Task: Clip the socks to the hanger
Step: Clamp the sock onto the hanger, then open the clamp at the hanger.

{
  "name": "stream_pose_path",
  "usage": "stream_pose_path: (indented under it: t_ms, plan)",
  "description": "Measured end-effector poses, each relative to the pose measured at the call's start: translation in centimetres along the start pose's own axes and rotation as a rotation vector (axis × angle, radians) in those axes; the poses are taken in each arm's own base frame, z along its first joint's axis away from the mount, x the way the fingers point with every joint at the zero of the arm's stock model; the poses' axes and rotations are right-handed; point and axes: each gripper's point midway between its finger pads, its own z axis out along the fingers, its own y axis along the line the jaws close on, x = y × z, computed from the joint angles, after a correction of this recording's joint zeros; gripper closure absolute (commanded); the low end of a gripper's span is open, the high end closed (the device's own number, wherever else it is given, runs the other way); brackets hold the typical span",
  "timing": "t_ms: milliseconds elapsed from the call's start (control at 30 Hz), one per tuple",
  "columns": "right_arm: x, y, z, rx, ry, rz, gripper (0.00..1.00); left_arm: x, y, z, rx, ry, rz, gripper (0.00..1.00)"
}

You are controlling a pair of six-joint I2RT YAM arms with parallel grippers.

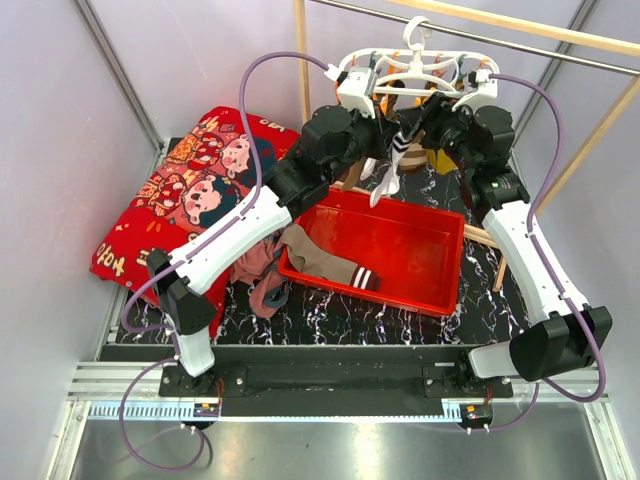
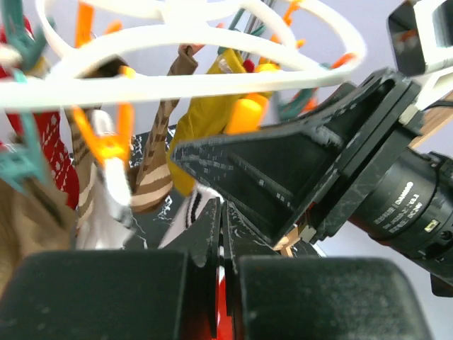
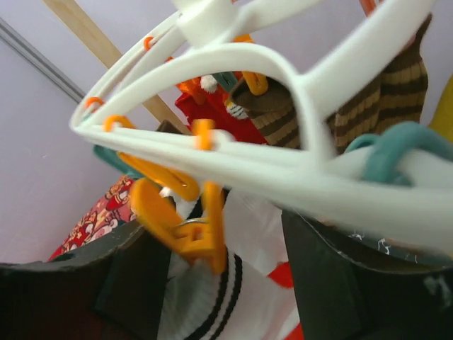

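Observation:
The white oval hanger [image 1: 415, 70] hangs from a rail at the back. Both grippers are raised under it. My left gripper [image 1: 388, 140] is shut, with the edge of a white sock with black cuff stripes [image 1: 390, 170] pinched at its tips [image 2: 221, 209]. My right gripper [image 1: 427, 125] is open, its jaws wide apart on either side of an orange peg [image 3: 187, 227]. That peg sits against the white sock's cuff [image 3: 205, 304]. Brown striped socks [image 2: 152, 180] hang from other pegs. A taupe sock [image 1: 325, 262] lies in the red bin.
A red bin [image 1: 420, 285] stands on the marbled table under the hanger. A red cartoon-print cushion [image 1: 190, 190] lies at the left. A mauve and grey cloth bundle [image 1: 262, 285] lies by the bin's near left corner. Thin wooden poles [image 1: 300, 60] stand at the back.

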Motion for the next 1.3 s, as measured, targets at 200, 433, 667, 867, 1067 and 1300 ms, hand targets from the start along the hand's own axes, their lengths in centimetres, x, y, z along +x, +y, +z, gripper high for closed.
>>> stream_pose_path:
  t_ms: [200, 433, 667, 867, 1067, 1300]
  plan:
    - [0.6, -0.2, -1.5, 0.018, 0.035, -0.024, 0.14, 0.2, 0.4, 0.1, -0.015, -0.004, 0.002, 1.0]
    - [-2.6, 2.6, -5.8, -0.031, -0.033, -0.077, 0.08, 1.5, 1.7, 0.4, -0.043, 0.018, 0.01, 1.0]
    - [-4.3, 3.0, -8.1, -0.018, -0.064, -0.194, 0.08, 1.3, 3.0, 0.5, -0.066, 0.015, 0.015, 1.0]
    - [-3.8, -0.3, -8.2, 0.07, -0.019, -0.329, 0.2, 1.0, 4.2, 0.3, -0.085, 0.016, 0.02, 1.0]
    - [-3.3, -1.8, -7.3, 0.053, 0.027, -0.422, 0.35, 0.0, 4.7, -0.3, -0.088, 0.002, 0.022, 1.0]
    - [-2.1, -1.3, -5.6, -0.026, 0.086, -0.441, 0.39, -0.2, 4.5, -0.5, -0.08, 0.0, 0.028, 1.0]
